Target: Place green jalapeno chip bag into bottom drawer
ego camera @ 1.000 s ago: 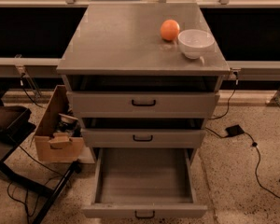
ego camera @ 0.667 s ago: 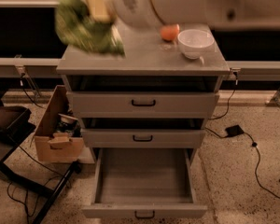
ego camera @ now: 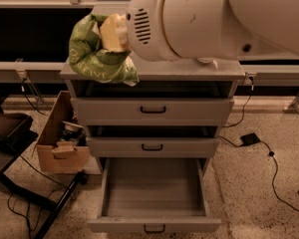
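Since 0.7 s ago our green jalapeno chip bag [ego camera: 97,61] sits lower, now hanging at the top-left edge of the cabinet [ego camera: 189,111], well above the bottom drawer [ego camera: 154,226], which stands pulled out. We read the gripper [ego camera: 111,33], upper left, as clamped on the bag's crumpled top. We judge it light, soft, slippery foil: hold the bunched upper part, not the belly
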`<state>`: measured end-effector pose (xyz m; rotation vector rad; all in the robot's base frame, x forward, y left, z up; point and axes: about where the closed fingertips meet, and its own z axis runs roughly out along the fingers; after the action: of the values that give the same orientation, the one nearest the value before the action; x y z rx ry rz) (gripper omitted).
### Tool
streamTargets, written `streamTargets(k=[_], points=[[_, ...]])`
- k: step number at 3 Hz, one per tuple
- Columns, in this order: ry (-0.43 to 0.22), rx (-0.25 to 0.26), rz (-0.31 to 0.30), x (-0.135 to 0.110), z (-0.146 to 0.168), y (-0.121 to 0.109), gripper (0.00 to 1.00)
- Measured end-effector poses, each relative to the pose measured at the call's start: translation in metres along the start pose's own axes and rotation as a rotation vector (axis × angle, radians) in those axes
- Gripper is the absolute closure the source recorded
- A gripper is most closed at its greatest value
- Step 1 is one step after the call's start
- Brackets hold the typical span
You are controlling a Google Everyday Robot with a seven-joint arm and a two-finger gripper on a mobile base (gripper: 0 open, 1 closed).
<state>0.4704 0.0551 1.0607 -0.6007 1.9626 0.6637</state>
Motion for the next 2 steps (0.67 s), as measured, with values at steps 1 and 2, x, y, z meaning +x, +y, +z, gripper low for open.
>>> streamTargets(k=[1, 2], points=[[0.004, -0.001, 0.016, 0.006, 0.003, -0.002, 1.00], [0.061, -0.013, 0.211, 0.077, 0.037, -0.029, 1.00]])
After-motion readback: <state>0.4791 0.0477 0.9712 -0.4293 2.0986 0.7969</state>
